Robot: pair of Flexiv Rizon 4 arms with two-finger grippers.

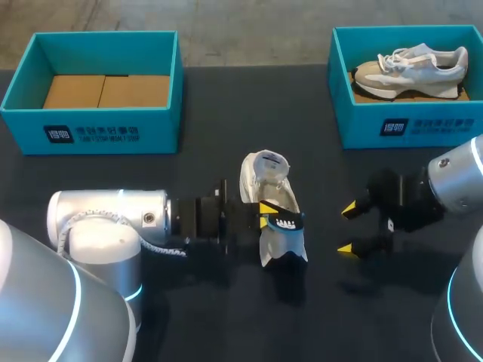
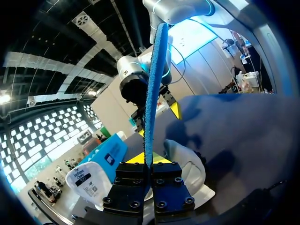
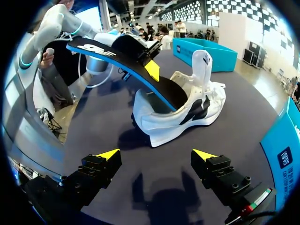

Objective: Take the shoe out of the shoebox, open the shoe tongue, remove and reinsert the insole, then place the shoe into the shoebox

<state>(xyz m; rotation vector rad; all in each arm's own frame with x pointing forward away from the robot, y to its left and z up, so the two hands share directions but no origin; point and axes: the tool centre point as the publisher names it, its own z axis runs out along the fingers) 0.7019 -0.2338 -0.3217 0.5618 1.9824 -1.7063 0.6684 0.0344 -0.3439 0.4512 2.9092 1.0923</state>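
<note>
Left gripper [image 1: 269,215]: fingers closed on the insole [image 2: 152,84], which shows edge-on between the yellow tips in its wrist view.
Insole: dark upper face, blue underside; its lower end sits inside the shoe [image 3: 187,112] and the rest slopes up and out toward the left arm.
Shoe: white with black side marks, upright on the table [image 1: 226,105] between the two grippers; its tongue [image 3: 201,63] stands up.
Right gripper [image 3: 156,154]: fingers spread wide with nothing between them, low over the table, just beside the shoe and not touching it.
Left box [image 1: 90,132]: teal, at the far left, holding cardboard [image 1: 106,90].
Right box [image 1: 411,128]: teal, at the far right, holding a beige shoe [image 1: 411,69].
</note>
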